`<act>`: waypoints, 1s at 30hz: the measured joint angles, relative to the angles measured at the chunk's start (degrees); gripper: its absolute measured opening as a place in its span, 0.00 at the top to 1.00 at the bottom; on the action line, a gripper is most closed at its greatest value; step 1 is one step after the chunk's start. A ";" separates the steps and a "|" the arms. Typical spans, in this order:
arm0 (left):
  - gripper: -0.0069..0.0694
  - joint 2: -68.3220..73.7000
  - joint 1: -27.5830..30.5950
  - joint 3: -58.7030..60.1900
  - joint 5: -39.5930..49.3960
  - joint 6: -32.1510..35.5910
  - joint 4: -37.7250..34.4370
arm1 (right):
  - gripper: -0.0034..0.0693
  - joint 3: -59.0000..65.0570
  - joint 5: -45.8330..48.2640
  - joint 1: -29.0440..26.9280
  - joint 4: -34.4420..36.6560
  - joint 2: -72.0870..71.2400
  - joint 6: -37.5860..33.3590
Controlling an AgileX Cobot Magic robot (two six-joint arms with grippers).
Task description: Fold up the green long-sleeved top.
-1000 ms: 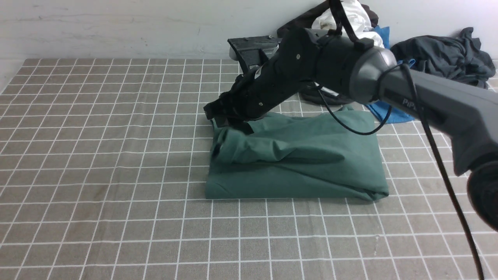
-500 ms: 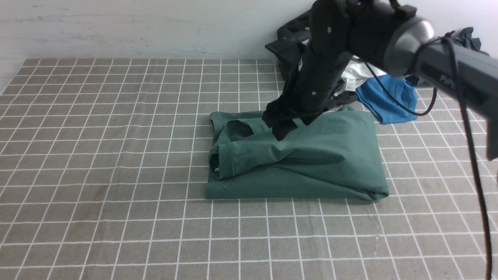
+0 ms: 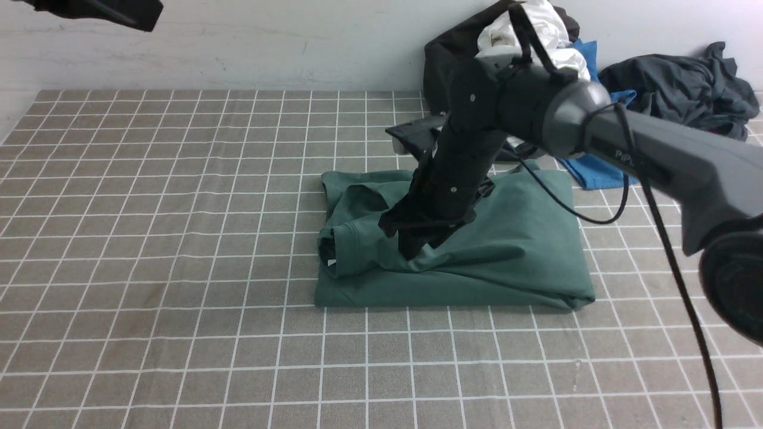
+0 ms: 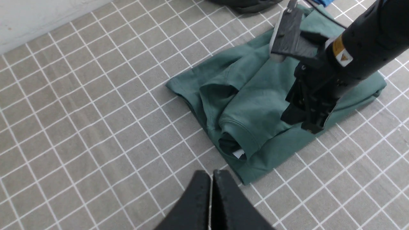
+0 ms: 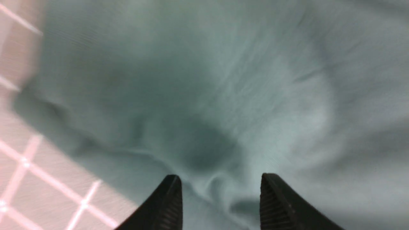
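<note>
The green long-sleeved top (image 3: 512, 238) lies folded into a rough rectangle in the middle of the checked table cloth (image 3: 179, 208). A cuffed sleeve is laid across its left part, and a white tag (image 4: 239, 153) peeks out at that end. My right gripper (image 3: 416, 253) points down onto the top's front middle. In the right wrist view its fingers (image 5: 220, 177) stand apart and press into the green top (image 5: 223, 80), with a small ridge of cloth between them. My left gripper (image 4: 211, 174) is shut and empty, held high over the table left of the green top (image 4: 255, 102).
A heap of clothes sits at the back right by the wall: a dark grey garment (image 3: 679, 89), a blue T-shirt (image 3: 596, 173), white cloth (image 3: 536, 24) and a black piece (image 3: 447, 59). Part of my left arm (image 3: 95, 12) shows at the upper left.
My right gripper left the top's far left corner, rose toward the back, then came down on the front middle. The sleeve cuff now lies uncovered. My left arm has come into view.
</note>
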 joint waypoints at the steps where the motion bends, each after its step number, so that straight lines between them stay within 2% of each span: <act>1: 0.92 -1.42 0.00 0.65 0.00 -0.39 0.67 | 0.52 0.00 0.00 0.00 -0.22 -1.47 0.00; 6: 0.92 -11.92 -0.07 9.27 -1.15 -3.12 5.86 | 0.52 1.05 0.02 0.00 -0.31 -11.37 0.80; 10: 0.92 -22.15 -0.07 20.84 -6.20 -6.05 10.04 | 0.52 6.53 0.20 0.00 0.32 -21.76 -0.74; 16: 0.92 -43.34 -0.07 44.17 -15.87 -9.44 14.59 | 0.54 25.54 -0.67 0.00 -0.19 -44.48 -4.31; 18: 0.92 -50.05 -0.07 51.47 -18.34 -10.70 15.58 | 0.57 32.71 -5.78 0.00 -0.25 -52.36 -4.33; 19: 0.92 -50.05 -0.07 51.47 -18.34 -10.70 15.58 | 0.57 33.42 -5.78 0.00 -0.25 -52.36 -4.33; 20: 0.92 -54.64 -0.07 56.27 -19.33 -11.86 15.74 | 0.60 39.87 -11.40 0.00 -0.25 -58.65 -4.33; 22: 0.92 -58.46 -0.07 61.49 -19.89 -13.27 15.74 | 0.63 45.31 -16.71 0.00 -0.25 -63.93 -4.33; 27: 0.92 -65.76 -0.07 68.39 -20.03 -15.57 15.81 | 0.73 58.09 -30.54 0.00 -0.36 -75.87 -4.35; 30: 0.92 -72.21 -0.07 72.45 -22.10 -15.87 15.98 | 0.85 65.34 -37.26 0.00 -0.36 -82.08 -4.35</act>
